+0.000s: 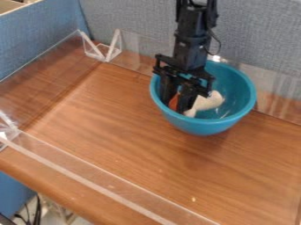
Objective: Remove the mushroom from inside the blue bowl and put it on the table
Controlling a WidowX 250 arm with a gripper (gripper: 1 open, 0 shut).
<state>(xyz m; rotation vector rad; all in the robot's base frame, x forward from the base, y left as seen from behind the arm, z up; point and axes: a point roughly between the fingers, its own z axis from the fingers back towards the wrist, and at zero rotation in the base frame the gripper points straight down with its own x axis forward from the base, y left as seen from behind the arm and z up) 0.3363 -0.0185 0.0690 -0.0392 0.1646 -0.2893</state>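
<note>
The blue bowl (235,116) stands on the table (106,132) at the back right. My gripper (182,95) reaches down from above into the bowl's left half. Its dark fingers (171,88) are shut, and the orange-red cap of the mushroom (177,105) shows between and just below them, still inside the rim. A cream-white shape (209,104) lies just right of the fingers in the bowl. It is the mushroom's stem.
Low clear plastic walls (70,48) edge the table on the left, back and front. A small clear triangular stand (108,46) sits at the back left corner. A grey partition rises behind the table. Bare wood stretches left and in front of the bowl.
</note>
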